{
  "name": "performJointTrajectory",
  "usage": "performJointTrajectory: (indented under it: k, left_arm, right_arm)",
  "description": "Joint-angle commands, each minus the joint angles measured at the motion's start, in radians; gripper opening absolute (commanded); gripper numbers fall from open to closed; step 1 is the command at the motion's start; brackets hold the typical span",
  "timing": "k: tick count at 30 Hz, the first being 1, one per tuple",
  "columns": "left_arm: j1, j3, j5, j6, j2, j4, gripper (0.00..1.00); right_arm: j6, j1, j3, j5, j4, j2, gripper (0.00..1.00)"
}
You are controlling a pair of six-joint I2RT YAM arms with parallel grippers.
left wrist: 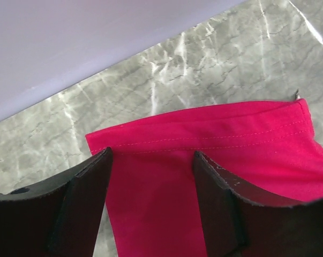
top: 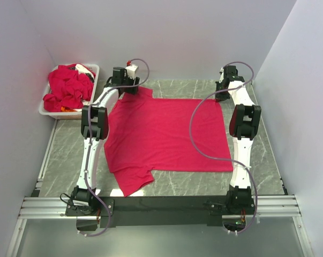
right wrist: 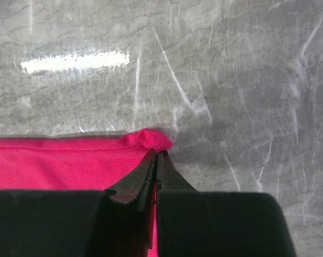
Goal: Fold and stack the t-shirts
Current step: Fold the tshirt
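Note:
A crimson t-shirt [top: 166, 134] lies spread flat on the marble table, with one sleeve at the far left and one at the near left. My left gripper [top: 130, 88] is open over the far sleeve [left wrist: 215, 139], its jaws [left wrist: 152, 155] standing either side of the fabric just behind the sleeve's hem. My right gripper [top: 221, 95] is shut on the shirt's far right corner [right wrist: 150, 139], which bunches up at the fingertips [right wrist: 158, 154]. More crimson t-shirts [top: 67, 88] lie crumpled in a pile at the far left.
A white plastic bin [top: 95, 69] at the far left holds the crumpled pile, against the left wall. Pale walls close the table in on the left, back and right. Bare marble [top: 257, 160] shows to the right of the shirt and in front of it.

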Motion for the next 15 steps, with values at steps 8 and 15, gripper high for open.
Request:
performJointTrajectory:
  k: [8, 15]
  left_arm:
    - [0.032, -0.028, 0.001, -0.060, -0.089, 0.119, 0.65]
    - [0.046, -0.037, -0.024, -0.054, -0.063, 0.137, 0.64]
  right_arm:
    - [-0.001, 0.010, -0.009, -0.008, -0.046, 0.005, 0.00]
    - [-0.001, 0.010, -0.008, -0.005, -0.049, 0.007, 0.00]
